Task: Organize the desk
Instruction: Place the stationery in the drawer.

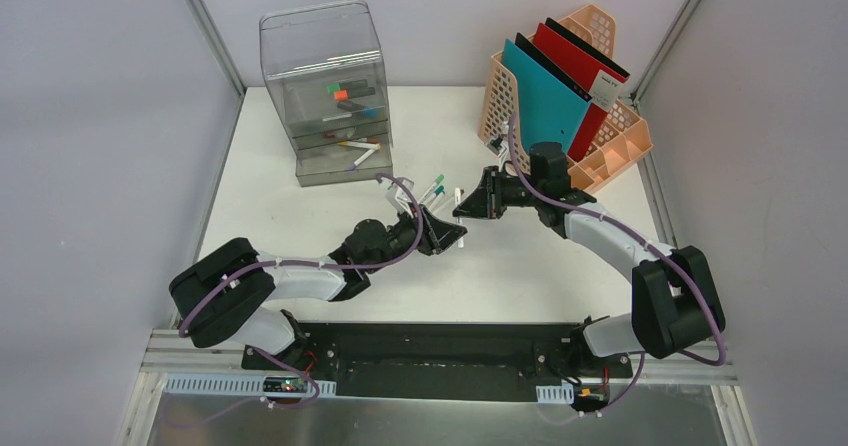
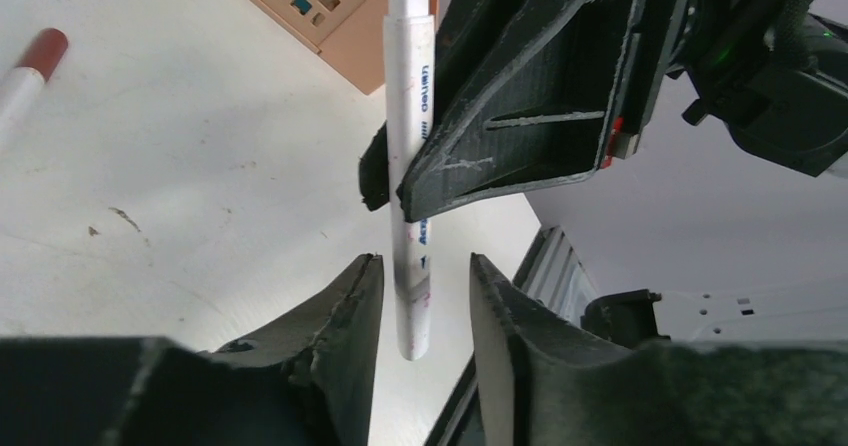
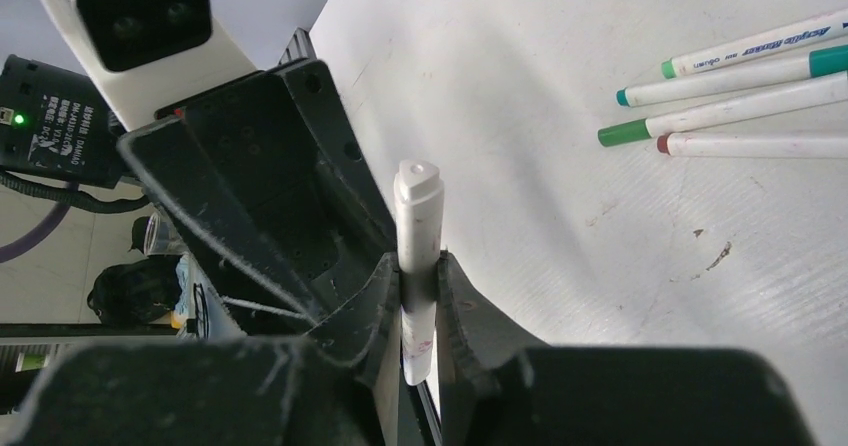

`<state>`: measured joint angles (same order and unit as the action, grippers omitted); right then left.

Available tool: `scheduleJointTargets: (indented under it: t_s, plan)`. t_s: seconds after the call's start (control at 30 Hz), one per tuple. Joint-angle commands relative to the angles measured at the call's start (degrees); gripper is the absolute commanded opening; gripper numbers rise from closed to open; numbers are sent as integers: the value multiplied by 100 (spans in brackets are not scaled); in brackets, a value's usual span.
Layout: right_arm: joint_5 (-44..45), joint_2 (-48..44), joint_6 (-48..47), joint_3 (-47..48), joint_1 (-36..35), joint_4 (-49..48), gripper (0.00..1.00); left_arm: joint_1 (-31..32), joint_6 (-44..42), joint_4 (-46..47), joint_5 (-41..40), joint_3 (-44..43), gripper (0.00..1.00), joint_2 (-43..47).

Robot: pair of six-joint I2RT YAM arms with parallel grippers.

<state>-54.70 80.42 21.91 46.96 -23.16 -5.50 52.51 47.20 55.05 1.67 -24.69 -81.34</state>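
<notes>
Desk (image 1: 520, 276) tidying is being judged as partly done: pens are already lying inside the clear drawer unit (image 1: 325, 96), while several loose markers (image 1: 430, 191) are being left on the white top just in front of that unit, to its right. One white marker (image 3: 418, 216) is being held farther in front of the unit, apparently off the surface, between both grippers. It is being clamped by the right gripper (image 3: 418, 261), whose fingers (image 3: 460, 286) are pressed onto its barrel. The left gripper (image 2: 425, 271) is being kept with fingers (image 2: 350, 306) apart, the barrel's end standing between them, ungripped. Both grippers are being held above the desk.
</notes>
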Motion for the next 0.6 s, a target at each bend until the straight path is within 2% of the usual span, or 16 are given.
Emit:
scheduleJointTargets:
  t_s: [0.0,0.13,0.37,0.43,0.57]
  plan:
    - [-106,-57,-292,161,-70,108,0,37,-228,364,232,82,45,172]
    - [-197,-46,-479,214,-77,259,0,26,-660,441,517,238,67,415]
    - [-1034,30,-1400,394,-134,908,0,-63,-1065,435,747,446,95,931]
    - [-1428,64,-1953,494,-141,1282,0,-71,-1150,455,763,503,99,1077]
    - [-1768,106,-2555,611,-181,1780,0,-66,-1230,383,465,625,99,1369]
